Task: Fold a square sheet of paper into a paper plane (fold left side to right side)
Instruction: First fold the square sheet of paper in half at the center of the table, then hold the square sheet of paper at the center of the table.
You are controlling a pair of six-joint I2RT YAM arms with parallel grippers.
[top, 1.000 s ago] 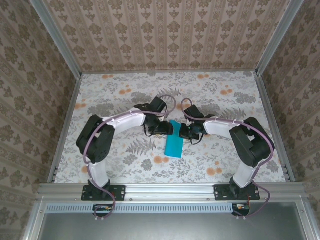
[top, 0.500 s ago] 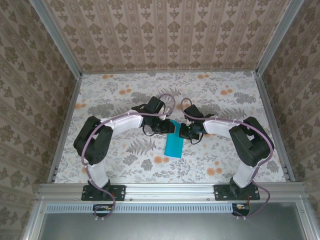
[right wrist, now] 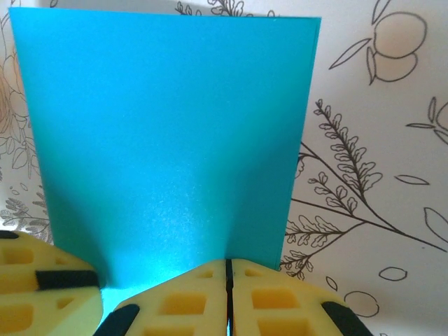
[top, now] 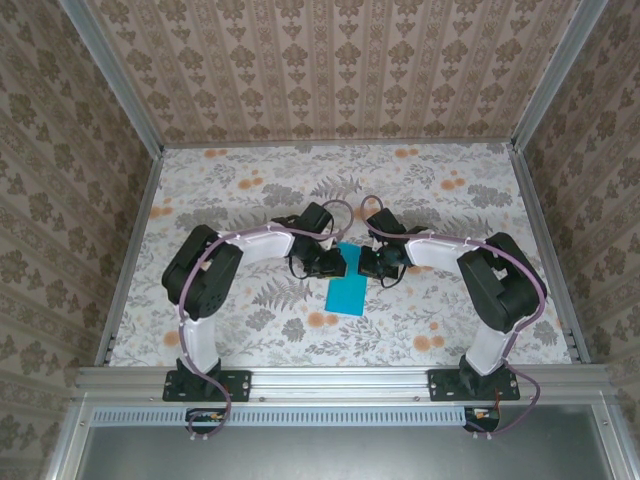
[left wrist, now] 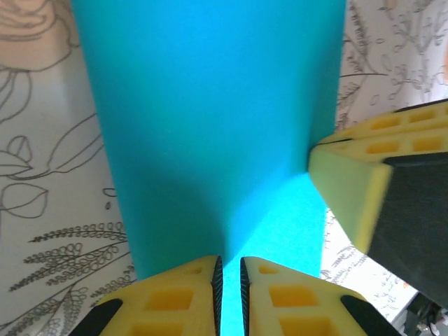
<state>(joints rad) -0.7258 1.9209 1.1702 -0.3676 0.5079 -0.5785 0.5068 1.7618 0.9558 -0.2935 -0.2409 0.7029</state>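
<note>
The turquoise sheet of paper (top: 347, 293) lies in the middle of the flowered bench (top: 450, 200) as a narrow rectangle, its far end reaching between the two hands. The left hand (left wrist: 229, 269) is nearly closed, with nothing in the slit that remains. The right hand (right wrist: 226, 269), just beside it, is clamped tight on the same end.

Top cam: fixed, high above and behind the arm bases (top: 205, 380), tilted down and forward, far enough out to take in the whole tabletop (top: 250, 190). Left wrist cam: sits just behind the left tool (left wrist: 229, 262), looks along it, very close to the blue sheet (left wrist: 210, 105). Right wrist cam: same setup behind the right tool (right wrist: 227, 264), equally close. All three share the sheet and the floral surface around it. The left wrist view also catches the right tool's tip at its right edge.
</note>
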